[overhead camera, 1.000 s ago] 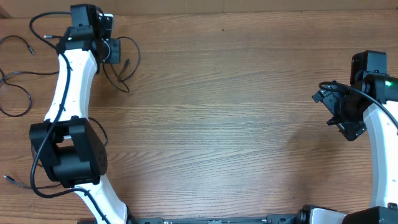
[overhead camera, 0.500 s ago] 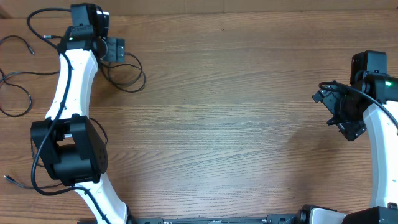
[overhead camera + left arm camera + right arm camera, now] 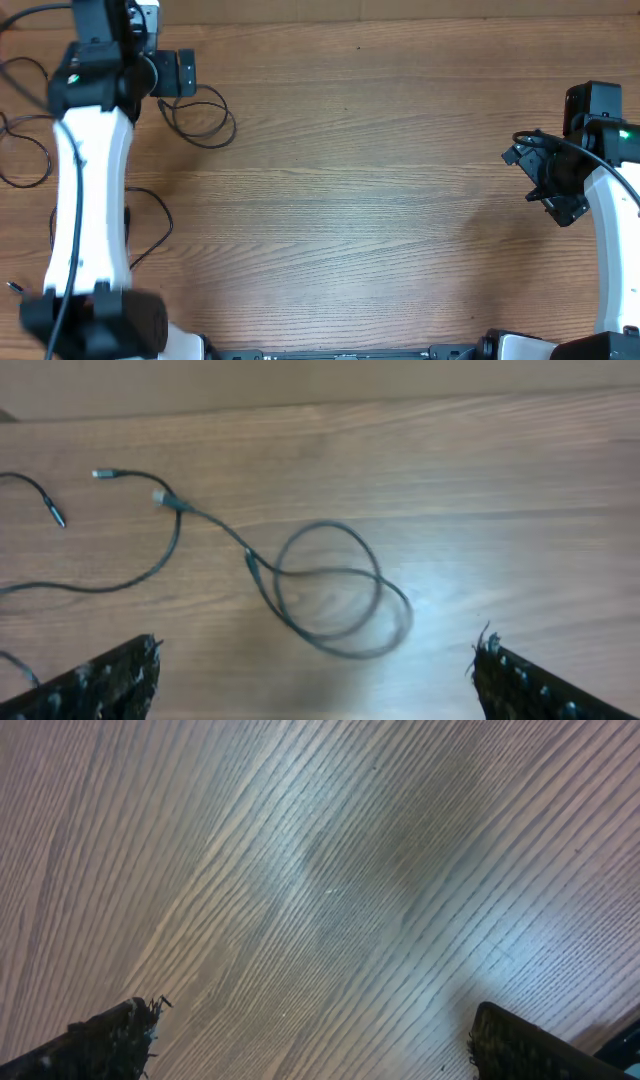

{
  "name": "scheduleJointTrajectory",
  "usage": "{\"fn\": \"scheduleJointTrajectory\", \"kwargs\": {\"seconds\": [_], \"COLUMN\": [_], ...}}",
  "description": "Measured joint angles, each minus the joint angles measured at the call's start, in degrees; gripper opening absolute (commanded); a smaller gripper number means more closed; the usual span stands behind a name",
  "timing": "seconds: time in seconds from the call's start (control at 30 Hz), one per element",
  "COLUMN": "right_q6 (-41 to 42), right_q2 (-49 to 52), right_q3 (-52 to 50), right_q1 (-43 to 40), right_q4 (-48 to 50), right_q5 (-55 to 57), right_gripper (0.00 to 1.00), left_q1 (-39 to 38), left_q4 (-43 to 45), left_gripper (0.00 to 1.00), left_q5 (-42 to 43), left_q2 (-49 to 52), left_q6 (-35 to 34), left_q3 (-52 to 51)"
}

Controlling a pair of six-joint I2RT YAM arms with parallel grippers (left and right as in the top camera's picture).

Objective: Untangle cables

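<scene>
My left gripper [image 3: 180, 73] hangs open at the table's far left, above a black cable [image 3: 205, 118] that lies in a loose loop on the wood. In the left wrist view that cable loop [image 3: 335, 590] rests flat beyond my wide-apart fingertips [image 3: 110, 680], and nothing is between them. Its run leads left to silver-tipped plug ends [image 3: 160, 498]. More thin cables [image 3: 46, 160] curl at the left edge. My right gripper [image 3: 550, 185] stands open over bare wood at the far right, its fingers [image 3: 520, 1040] spread with nothing held.
The left arm's white link [image 3: 85, 190] stretches down the left side, covering part of the cables. Another thin black cord [image 3: 166, 222] curves beside it. The wooden table [image 3: 380, 200] spans the middle between the two arms.
My left gripper opened and let go of the cable, which settled into a loop on the table. The left arm then rose and swung left. The right arm stayed still.
</scene>
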Motion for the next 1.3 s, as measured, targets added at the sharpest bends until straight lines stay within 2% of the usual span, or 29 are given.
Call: {"fn": "scheduleJointTrajectory", "kwargs": {"seconds": [0.33, 0.63, 0.93, 1.07, 1.3], "right_q6": [0.0, 0.0, 0.0, 0.0, 0.0], "right_q2": [0.0, 0.0, 0.0, 0.0, 0.0], "right_q3": [0.0, 0.0, 0.0, 0.0, 0.0], "right_q1": [0.0, 0.0, 0.0, 0.0, 0.0], "right_q4": [0.0, 0.0, 0.0, 0.0, 0.0], "right_q5": [0.0, 0.0, 0.0, 0.0, 0.0], "right_gripper": [1.00, 1.00, 1.00, 1.00, 1.00], "left_q1": [0.0, 0.0, 0.0, 0.0, 0.0], "left_q4": [-11.9, -18.9, -31.5, -32.7, -33.5], "left_gripper": [1.00, 1.00, 1.00, 1.00, 1.00], "left_q5": [4.6, 7.5, 7.7, 7.2, 1.5], "left_q2": [-8.3, -20.6, -31.3, -37.3, -47.7], "left_q6": [-1.9, -2.5, -2.5, -2.5, -3.3], "left_q3": [0.0, 0.0, 0.0, 0.0, 0.0]}}
